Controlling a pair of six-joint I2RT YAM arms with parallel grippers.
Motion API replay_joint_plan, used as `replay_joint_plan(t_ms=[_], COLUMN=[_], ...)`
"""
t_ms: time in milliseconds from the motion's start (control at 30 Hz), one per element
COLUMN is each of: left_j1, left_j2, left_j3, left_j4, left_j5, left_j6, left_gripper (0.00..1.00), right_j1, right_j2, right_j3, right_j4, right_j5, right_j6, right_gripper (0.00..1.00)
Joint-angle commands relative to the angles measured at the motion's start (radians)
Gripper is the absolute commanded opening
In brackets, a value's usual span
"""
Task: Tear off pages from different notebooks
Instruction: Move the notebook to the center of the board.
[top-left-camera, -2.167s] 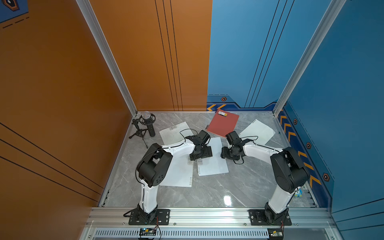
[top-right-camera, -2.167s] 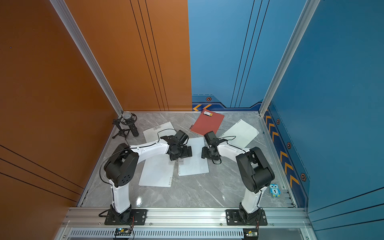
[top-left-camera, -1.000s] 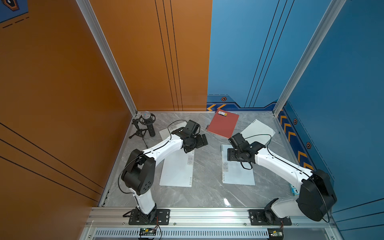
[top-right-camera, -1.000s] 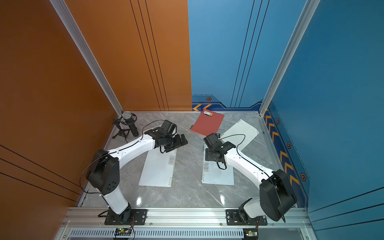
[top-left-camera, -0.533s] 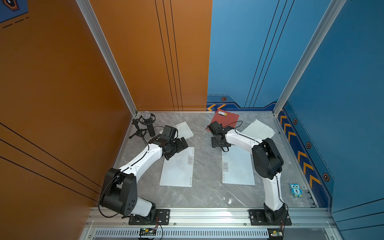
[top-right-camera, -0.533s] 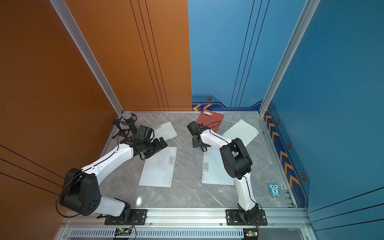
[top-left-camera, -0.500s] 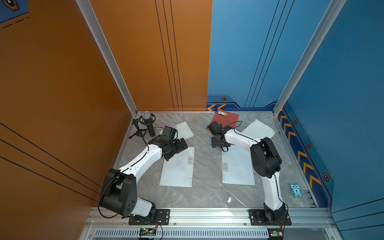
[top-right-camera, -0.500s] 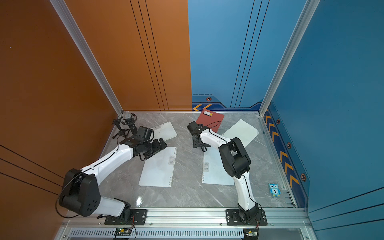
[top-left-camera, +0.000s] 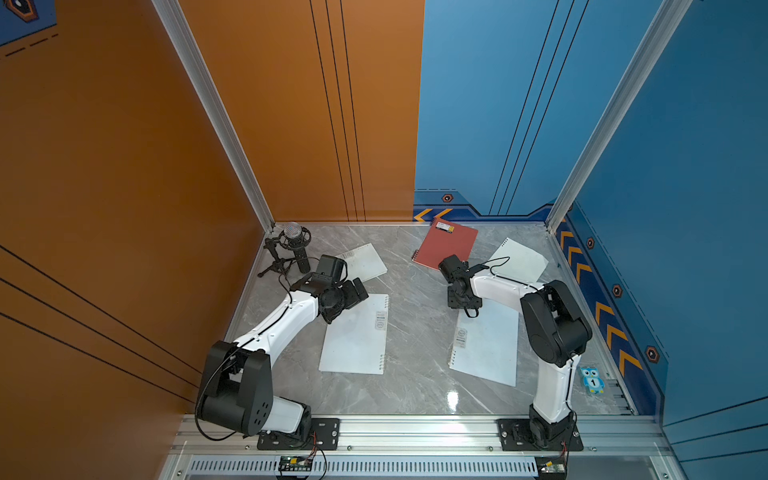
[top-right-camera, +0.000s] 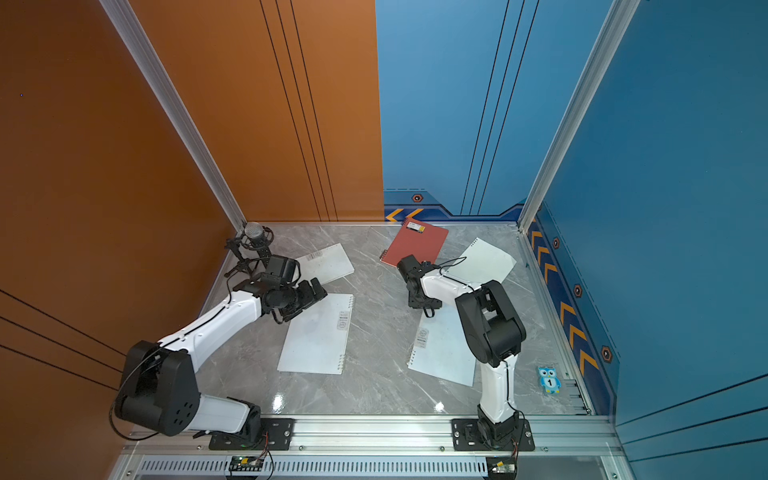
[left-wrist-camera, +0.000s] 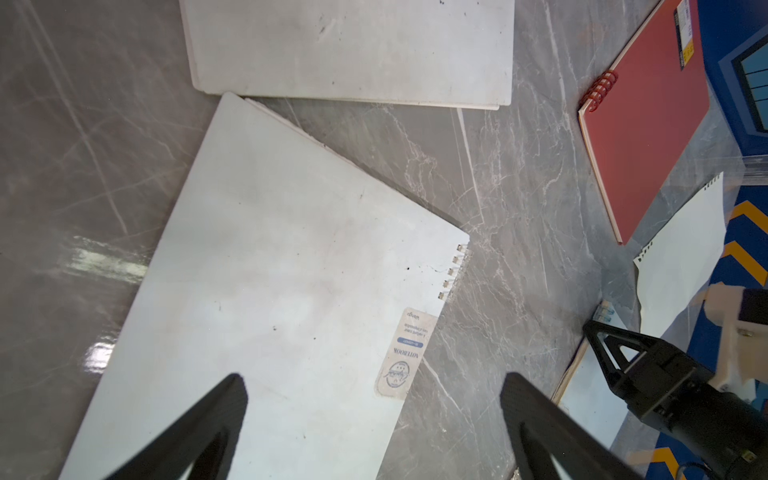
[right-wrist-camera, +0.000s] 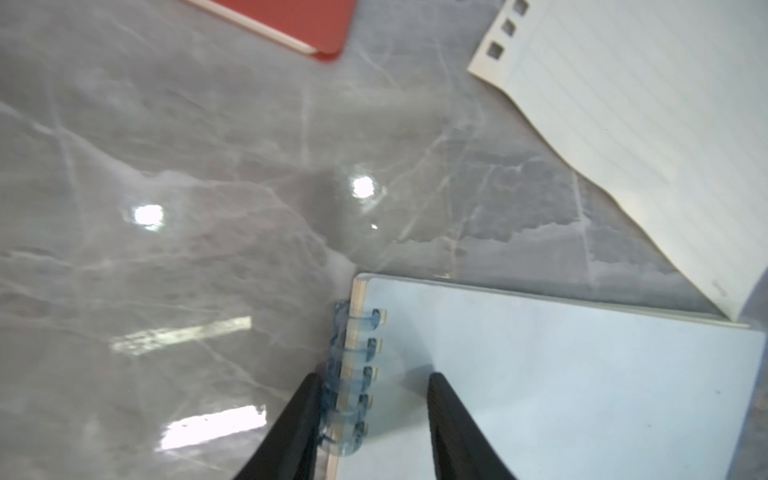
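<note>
Two large frosted-cover notebooks lie flat, one on the left (top-left-camera: 353, 336) (left-wrist-camera: 270, 291) and one on the right (top-left-camera: 486, 345) (right-wrist-camera: 561, 374). A smaller frosted notebook (top-left-camera: 361, 262) and the red-orange notebook (top-left-camera: 446, 245) lie at the back. A loose lined page (top-left-camera: 517, 259) (right-wrist-camera: 644, 124) rests at the back right. My left gripper (top-left-camera: 357, 291) (left-wrist-camera: 372, 376) hovers wide open over the left notebook's far corner. My right gripper (top-left-camera: 463, 301) (right-wrist-camera: 372, 378) straddles the right notebook's blue spiral (right-wrist-camera: 349, 374) at its far corner. One finger touches the rings and the other rests on the cover, with a gap between them.
A microphone on a small tripod (top-left-camera: 293, 249) stands in the back left corner, close behind my left wrist. A blue owl card (top-left-camera: 592, 379) lies by the right wall. Orange and blue walls enclose the marble table (top-left-camera: 415, 386) on three sides.
My right gripper has turned but is still near where it was, and its jaws have narrowed. The left arm has swung left, then held still and open.
</note>
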Motion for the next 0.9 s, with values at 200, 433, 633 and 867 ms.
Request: replay_joint_plan(t_ms=[200,433,633,867], left_j1=[0.031,0.046,0.069,0.085], left_j2=[-0.024,-0.041,-0.049,-0.061], left_j3=[-0.016,-0.029,-0.045,-0.051], left_j4=[-0.013,-0.014,-0.013,-0.014], left_j5=[0.002,0.006,0.023,0.022], left_j6=[0.027,0.03,0.037,0.049], left_gripper=[0.98,0.98,0.98,0.98], right_j1=[-0.096,0.22,0.496,0.537], right_j2=[-0.183,-0.227,-0.263,-0.244], right_j3=[-0.134,-0.128,-0.223,-0.363], right_j4=[-0.024,-0.04,0.003,0.081], right_j5=[-0.016,-0.061,-0.176,-0.209], right_j6=[-0.053,0.082,0.312,0.416], right_gripper=[0.57,0.66,0.68,0.68])
